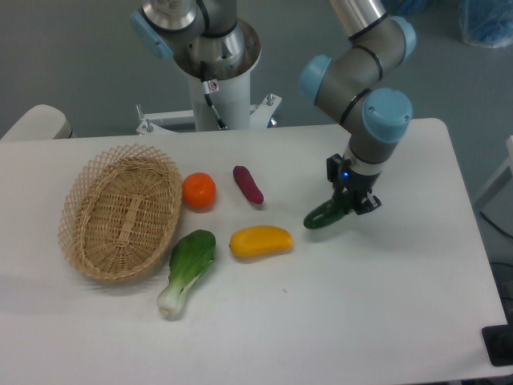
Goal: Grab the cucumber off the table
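The dark green cucumber (323,216) hangs at a slant right of the table's (385,305) middle, its left end lower. My gripper (349,204) is shut on the cucumber's right end, black fingers pointing down from the grey and blue arm. The held end is hidden between the fingers. I cannot tell whether the lower tip still touches the white tabletop.
A yellow fruit (260,241) lies just left of the cucumber. Further left are a purple piece (248,184), an orange (199,191), a bok choy (187,269) and a wicker basket (122,210). The robot's white base (215,80) stands at the back.
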Robot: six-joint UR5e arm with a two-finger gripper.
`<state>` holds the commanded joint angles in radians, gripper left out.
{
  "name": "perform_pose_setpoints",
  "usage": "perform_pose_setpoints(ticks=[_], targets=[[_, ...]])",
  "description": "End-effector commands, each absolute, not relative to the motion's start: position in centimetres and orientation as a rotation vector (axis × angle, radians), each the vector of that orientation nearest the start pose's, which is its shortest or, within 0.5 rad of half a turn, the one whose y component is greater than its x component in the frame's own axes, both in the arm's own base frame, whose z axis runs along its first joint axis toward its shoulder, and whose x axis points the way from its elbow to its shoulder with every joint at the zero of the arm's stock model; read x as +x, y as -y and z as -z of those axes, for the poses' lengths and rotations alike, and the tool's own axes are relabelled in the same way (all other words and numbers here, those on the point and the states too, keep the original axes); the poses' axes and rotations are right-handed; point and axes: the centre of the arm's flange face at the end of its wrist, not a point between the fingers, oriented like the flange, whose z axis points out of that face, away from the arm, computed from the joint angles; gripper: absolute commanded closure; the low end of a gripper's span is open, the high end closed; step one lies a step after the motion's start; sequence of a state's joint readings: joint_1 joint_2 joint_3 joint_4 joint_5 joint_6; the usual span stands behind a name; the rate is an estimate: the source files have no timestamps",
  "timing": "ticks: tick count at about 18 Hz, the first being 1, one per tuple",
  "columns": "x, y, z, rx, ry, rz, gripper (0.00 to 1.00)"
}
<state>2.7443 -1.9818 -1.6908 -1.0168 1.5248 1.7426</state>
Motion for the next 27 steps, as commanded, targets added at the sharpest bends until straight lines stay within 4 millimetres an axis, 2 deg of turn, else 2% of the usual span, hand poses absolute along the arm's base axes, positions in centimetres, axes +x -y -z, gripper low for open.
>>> perform_pose_setpoints(ticks=[2, 3, 8, 17, 21, 27], targets=[[-52.6, -37.4, -26.9, -2.971, -0.879, -0.021, 0.85], [-53.0, -38.8, -27.5, -2.963, -0.902, -0.025, 0.85], [-55.7, -42.9, -27.7, -2.972, -0.974, -0.062, 0.85], [-59.2, -44.9, -27.1, -2.978, -0.991, -0.099, 0.85], [-59.8, -46.7, -26.5, -2.964, -1.032, -0.109, 0.85], [-60.0, -46.8, -26.6, -2.962, -1.039, -0.117, 0.87]])
